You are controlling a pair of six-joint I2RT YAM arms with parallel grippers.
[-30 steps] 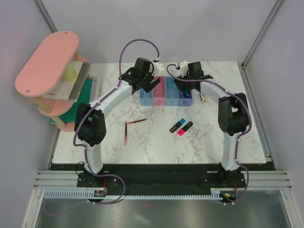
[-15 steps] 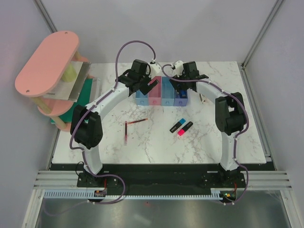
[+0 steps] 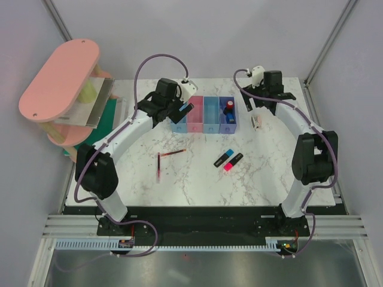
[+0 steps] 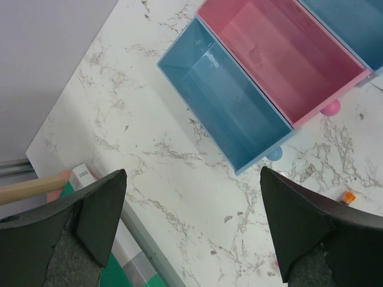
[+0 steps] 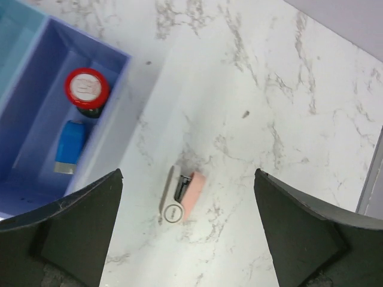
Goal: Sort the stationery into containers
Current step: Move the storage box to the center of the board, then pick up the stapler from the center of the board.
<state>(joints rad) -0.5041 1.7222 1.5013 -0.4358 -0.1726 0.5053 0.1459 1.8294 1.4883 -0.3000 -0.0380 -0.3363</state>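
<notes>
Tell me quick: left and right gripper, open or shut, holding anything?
Left gripper: open, empty, near the end light blue bin.
Right gripper: open, empty, over the pink and white staple remover.

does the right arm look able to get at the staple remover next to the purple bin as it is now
Probably yes: the right hand hangs open right above the staple remover with nothing between them, and the purple bin sits off to one side.
</notes>
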